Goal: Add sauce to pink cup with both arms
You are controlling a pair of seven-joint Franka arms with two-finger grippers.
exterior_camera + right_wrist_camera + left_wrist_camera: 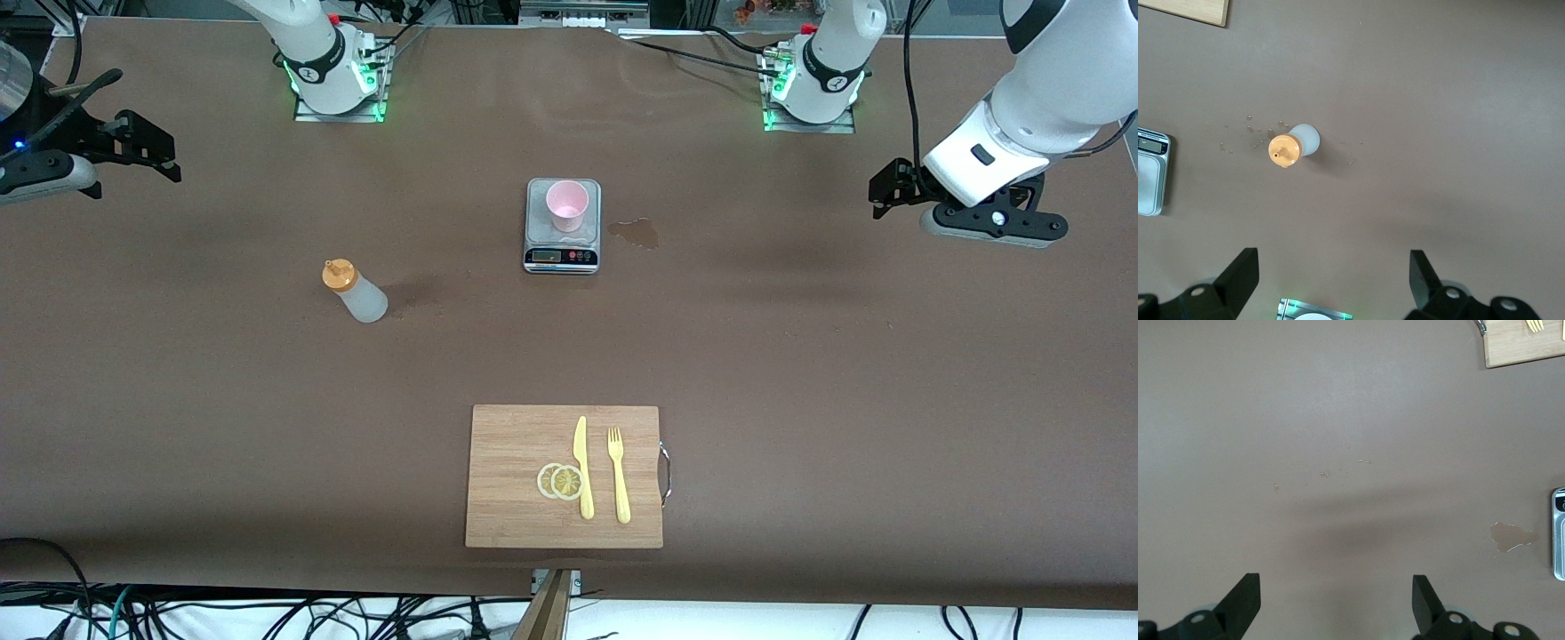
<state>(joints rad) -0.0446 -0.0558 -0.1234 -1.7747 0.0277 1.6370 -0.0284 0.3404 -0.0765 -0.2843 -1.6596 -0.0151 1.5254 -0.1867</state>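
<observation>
Two claws wait above the ends of a brown table (800, 356), both with fingers spread wide and holding nothing. The left claw (1336, 603) hangs over bare table toward the left arm's end, its two dark fingertips (1245, 593) well apart; open surface lies all around under it, broken only by a pale dried stain (1511, 537) toward the middle of the table. The right claw (1333, 280) hangs over the right arm's end, and the sauce (1293, 145), a whitish squeeze bottle with an orange cap, stands upright on the table well apart from it, toward the middle, with a scatter of small droplets (1248, 133) beside it. From that bottle, farther toward the left arm's end, the pink cup (566, 205) stands upright on a small silver scale (562, 255); the scale's dark display cannot be read. No brand or label can be made out on any item. Nearer the front camera, close to the table's edge, lies a wooden cutting board (507, 498) with a metal handle, carrying a yellow knife (582, 467), a yellow fork (618, 476) and two lemon slices (560, 481) that overlap. Cables trail under the table's near edge, and green lights glow at both arm bases.
</observation>
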